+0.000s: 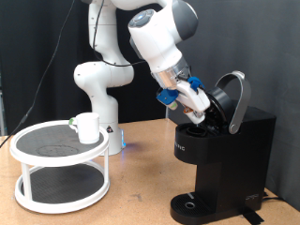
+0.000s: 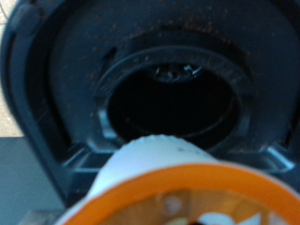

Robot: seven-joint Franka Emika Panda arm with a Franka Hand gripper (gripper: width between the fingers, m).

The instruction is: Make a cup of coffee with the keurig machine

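Room: you have a dark backdrop behind the rig, with a black cable hanging down it at the exterior view's upper left.
Surface: a brown wooden tabletop carries everything you see.
Stand: a white round two-tier rack with dark grey shelf mats sits at the exterior view's left.
Cup: the plain white ceramic mug stands upright on the rack's upper tier, near its right edge, well apart from the coffee maker.
Arm: the white Franka arm rises from behind the rack and bends down toward the exterior view's right.
Gripper: the two-finger gripper with blue fittings reaches into the machine's open top.
Jaws: they are closed on a small white pod and hold it; the wrist view shows the pod with its orange rim close under the camera.
Machine: the black boxy Keurig coffee maker stands at the exterior view's right, its domed lid hinged up.
Chamber: the wrist view shows you the round dark pod chamber just beyond the pod, speckled with brown grounds on its rim.
Drip base: the round black base at the machine's foot has no cup on it.
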